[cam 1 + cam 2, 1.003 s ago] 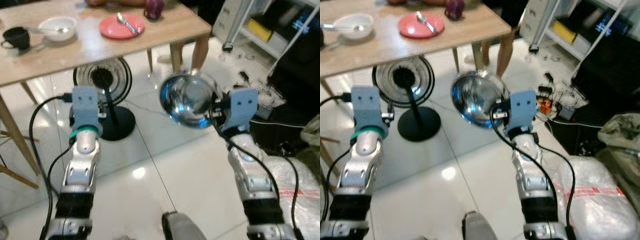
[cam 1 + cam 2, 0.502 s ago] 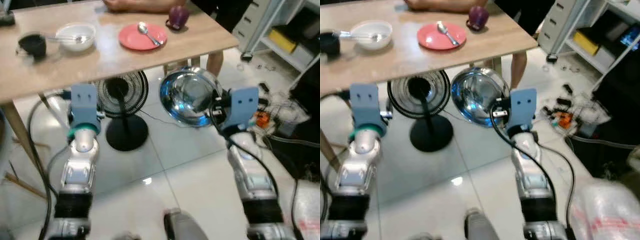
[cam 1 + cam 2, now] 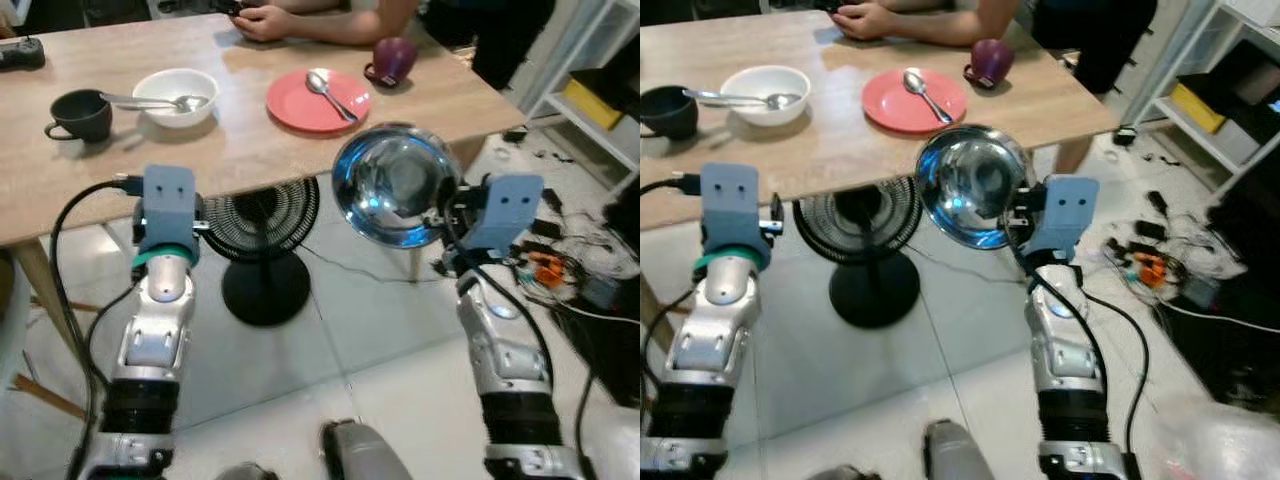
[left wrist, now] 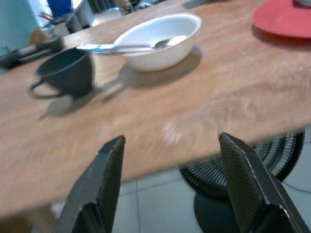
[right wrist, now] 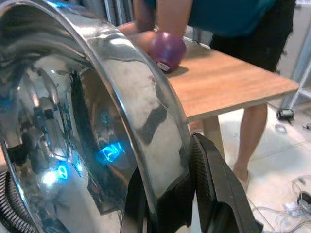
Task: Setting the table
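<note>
A robot stands before a wooden dining surface (image 3: 250, 150) that fills the upper part of the frame. Compared with a second ago, the surface sits lower and closer in the head view, so the robot has walked up to its near edge.

The right gripper (image 3: 440, 215), at centre right, carries a shiny steel bowl (image 3: 395, 185) tipped on its side, its hollow facing the camera. The right jaws pinch the bowl's rim, one finger (image 5: 218, 194) outside the wall and one inside. The bowl hangs in the air just in front of the surface's near right edge, not yet over it.

The left gripper (image 4: 170, 194), at centre left, holds nothing. Its jaws are spread wide and point at the surface edge.

On the surface, from left to right: a dark cup (image 3: 80, 113), a white bowl (image 3: 176, 95) with a spoon across it, a red plate (image 3: 318, 100) with a spoon (image 3: 328, 92) on it, and a purple mug (image 3: 392, 60). A person's hands (image 3: 260, 18) rest at the far edge. A black floor fan (image 3: 262, 250) stands under the surface.

The approach looks nearly done; the bowl probably needs lifting over the edge and levelling before it is set down.
</note>
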`<state>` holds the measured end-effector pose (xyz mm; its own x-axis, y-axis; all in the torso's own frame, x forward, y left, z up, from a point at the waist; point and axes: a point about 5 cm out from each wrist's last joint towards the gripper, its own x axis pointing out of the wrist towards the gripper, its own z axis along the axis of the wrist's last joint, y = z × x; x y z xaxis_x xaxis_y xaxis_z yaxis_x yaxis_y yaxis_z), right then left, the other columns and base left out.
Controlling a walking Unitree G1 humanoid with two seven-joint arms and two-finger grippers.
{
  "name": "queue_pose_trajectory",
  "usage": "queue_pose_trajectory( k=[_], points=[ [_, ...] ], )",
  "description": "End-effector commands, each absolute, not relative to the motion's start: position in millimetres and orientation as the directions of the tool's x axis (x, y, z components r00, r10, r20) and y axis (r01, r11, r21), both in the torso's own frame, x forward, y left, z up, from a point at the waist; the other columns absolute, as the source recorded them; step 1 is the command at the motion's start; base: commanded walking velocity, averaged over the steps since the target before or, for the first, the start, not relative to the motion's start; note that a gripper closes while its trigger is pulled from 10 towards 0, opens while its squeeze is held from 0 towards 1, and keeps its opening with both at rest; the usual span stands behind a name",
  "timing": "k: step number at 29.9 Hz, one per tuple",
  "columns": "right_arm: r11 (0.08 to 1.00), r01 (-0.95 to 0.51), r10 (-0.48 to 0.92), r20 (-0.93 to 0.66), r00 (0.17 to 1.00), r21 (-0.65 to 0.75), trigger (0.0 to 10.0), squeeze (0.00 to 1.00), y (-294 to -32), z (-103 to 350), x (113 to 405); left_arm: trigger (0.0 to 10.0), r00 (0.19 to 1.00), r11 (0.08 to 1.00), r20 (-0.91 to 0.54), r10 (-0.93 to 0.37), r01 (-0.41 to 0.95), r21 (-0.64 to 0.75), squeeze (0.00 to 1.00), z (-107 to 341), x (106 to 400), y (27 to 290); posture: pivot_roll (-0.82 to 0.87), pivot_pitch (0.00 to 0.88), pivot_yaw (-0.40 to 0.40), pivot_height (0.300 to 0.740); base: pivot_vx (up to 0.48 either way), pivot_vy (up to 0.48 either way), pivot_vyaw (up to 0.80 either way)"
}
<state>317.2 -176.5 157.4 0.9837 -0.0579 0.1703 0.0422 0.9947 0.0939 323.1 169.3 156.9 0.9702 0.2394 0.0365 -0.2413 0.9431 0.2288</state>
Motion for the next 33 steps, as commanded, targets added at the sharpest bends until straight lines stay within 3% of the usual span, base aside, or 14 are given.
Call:
queue_pose_trajectory(
  k=[1,6,17,33],
  points=[
    [0.966,0.049,-0.099,0.190,0.977,0.253,10.0,0.00,-180.7,167.6,319.1,10.0,0.968,0.923,0.068,0.243,-0.252,0.290,0.00,157.3,321.2,174.5,-0.18,0.000,0.047,0.740,0.442,0.000,0.00],
    [0.947,0.053,-0.117,0.187,0.975,0.318,10.0,0.00,-184.3,170.3,320.4,10.0,0.969,0.908,0.107,0.221,-0.244,0.339,0.00,162.0,322.4,173.0,-0.18,0.000,0.048,0.740,0.419,-0.058,0.00],
    [0.948,0.047,-0.109,0.182,0.977,0.314,10.0,0.00,-184.3,171.0,320.3,10.0,0.971,0.911,0.111,0.212,-0.237,0.337,0.00,162.6,323.7,171.2,-0.18,0.000,0.049,0.740,0.386,-0.282,0.00],
    [0.951,0.048,-0.108,0.183,0.977,0.305,10.0,0.00,-185.8,172.3,320.7,10.0,0.973,0.913,0.115,0.199,-0.226,0.339,0.00,162.5,324.8,168.6,-0.19,0.000,0.049,0.740,0.427,0.000,0.00]
  ],
)
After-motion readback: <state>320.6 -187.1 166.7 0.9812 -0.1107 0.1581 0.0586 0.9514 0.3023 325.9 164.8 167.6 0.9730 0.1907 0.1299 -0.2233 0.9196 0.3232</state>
